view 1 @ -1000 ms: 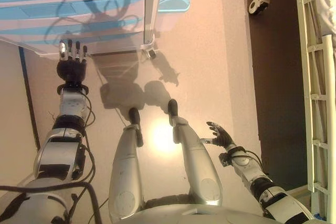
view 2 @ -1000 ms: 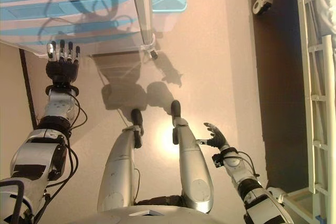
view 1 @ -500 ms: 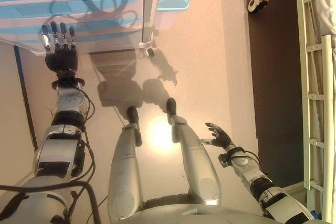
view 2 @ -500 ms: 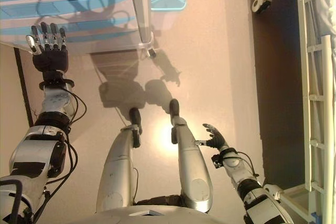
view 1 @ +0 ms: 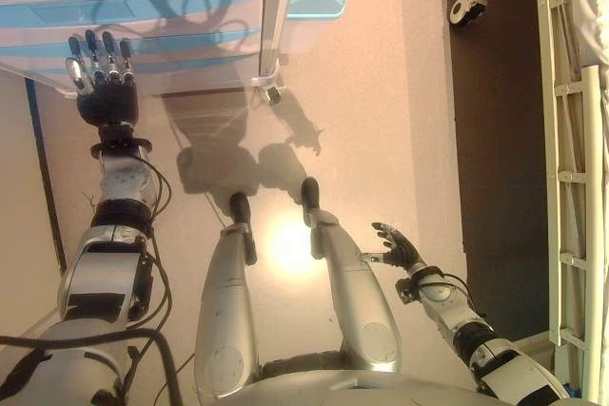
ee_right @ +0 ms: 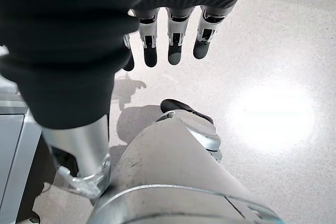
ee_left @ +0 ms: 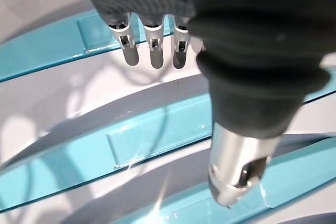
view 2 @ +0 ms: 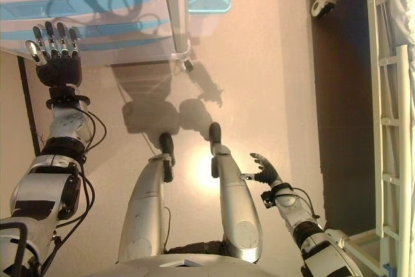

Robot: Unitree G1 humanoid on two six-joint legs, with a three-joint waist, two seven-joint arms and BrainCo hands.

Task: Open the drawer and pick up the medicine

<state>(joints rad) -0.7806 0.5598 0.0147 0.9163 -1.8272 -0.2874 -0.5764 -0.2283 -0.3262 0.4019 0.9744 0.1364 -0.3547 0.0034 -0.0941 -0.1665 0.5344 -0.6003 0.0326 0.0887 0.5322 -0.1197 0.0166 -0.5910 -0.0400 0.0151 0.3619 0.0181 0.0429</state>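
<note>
Reaching at upper left, left hand (view 1: 103,92), fingers straight and empty, against the drawer unit (view 1: 181,16); teal drawer fronts (ee_left: 157,135) run crosswise. Right hand (view 1: 398,246) relaxed, lower right. Medicine unseen.
</note>
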